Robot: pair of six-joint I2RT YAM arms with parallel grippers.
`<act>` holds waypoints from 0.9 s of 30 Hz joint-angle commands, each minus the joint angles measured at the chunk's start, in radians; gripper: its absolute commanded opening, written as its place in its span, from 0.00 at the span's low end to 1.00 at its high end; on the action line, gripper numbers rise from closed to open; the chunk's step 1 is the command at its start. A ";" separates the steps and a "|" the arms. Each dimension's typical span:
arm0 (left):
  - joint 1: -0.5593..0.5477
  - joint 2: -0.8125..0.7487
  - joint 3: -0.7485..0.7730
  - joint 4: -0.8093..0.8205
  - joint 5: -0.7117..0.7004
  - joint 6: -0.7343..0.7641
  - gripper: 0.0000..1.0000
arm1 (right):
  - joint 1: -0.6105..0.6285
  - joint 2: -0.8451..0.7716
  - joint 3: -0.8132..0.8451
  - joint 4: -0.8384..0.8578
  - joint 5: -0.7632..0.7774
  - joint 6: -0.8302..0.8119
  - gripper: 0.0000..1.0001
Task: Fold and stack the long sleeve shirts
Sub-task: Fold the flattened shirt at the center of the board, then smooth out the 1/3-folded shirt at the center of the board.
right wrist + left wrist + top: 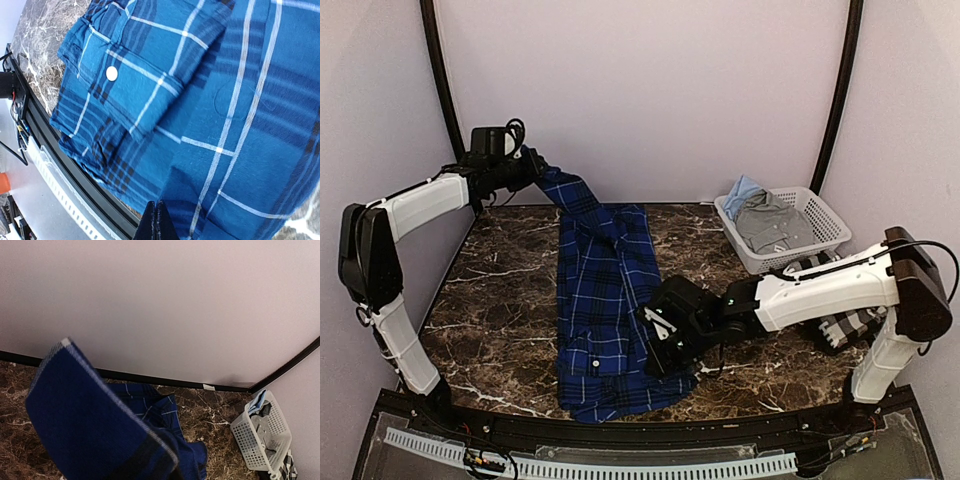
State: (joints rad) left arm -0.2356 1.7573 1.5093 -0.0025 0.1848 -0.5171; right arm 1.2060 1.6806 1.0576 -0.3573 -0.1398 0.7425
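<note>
The royal blue plaid shirt (605,300) lies lengthwise down the middle of the marble table. Its far end rises to my left gripper (532,168) at the back left, which is shut on it and holds it off the table. In the left wrist view the lifted blue cloth (85,430) hides the fingers. My right gripper (658,345) is over the shirt's right edge near the front. Its fingertips (157,220) are pressed together just above the plaid cloth (225,100), with nothing visible between them. The black-and-white check shirt (845,325) lies at the right, partly under my right arm.
A white mesh basket (825,215) with grey and light blue clothes stands at the back right; it also shows in the left wrist view (250,440). The table's black front rail (75,165) runs close below the shirt's hem. Walls enclose the back and sides.
</note>
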 commanded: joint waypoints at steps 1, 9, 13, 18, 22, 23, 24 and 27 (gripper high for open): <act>0.010 -0.058 -0.012 -0.017 -0.026 0.029 0.00 | -0.019 0.031 0.030 0.069 -0.085 -0.038 0.00; 0.010 -0.055 -0.015 -0.051 -0.018 0.037 0.00 | -0.027 0.039 0.042 0.067 -0.113 -0.050 0.00; 0.010 -0.059 -0.054 -0.039 0.040 0.025 0.00 | -0.058 -0.007 0.012 0.070 -0.075 -0.040 0.00; 0.010 -0.068 -0.101 -0.042 0.120 0.011 0.00 | -0.139 -0.071 -0.008 0.073 0.004 -0.046 0.00; 0.009 -0.085 -0.159 -0.070 0.153 -0.019 0.00 | -0.233 -0.068 0.009 0.127 0.040 -0.051 0.00; 0.010 -0.096 -0.187 -0.074 0.150 -0.032 0.00 | -0.257 -0.050 0.018 0.146 0.040 -0.048 0.00; 0.010 -0.102 -0.200 -0.089 0.146 -0.039 0.00 | -0.277 -0.033 0.027 0.169 0.034 -0.050 0.00; 0.010 -0.135 -0.257 -0.120 0.129 -0.052 0.00 | -0.314 0.032 0.073 0.232 0.016 -0.055 0.00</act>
State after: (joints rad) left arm -0.2325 1.7130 1.3132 -0.0708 0.3027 -0.5385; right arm 0.9333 1.6432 1.0710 -0.2440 -0.1341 0.7063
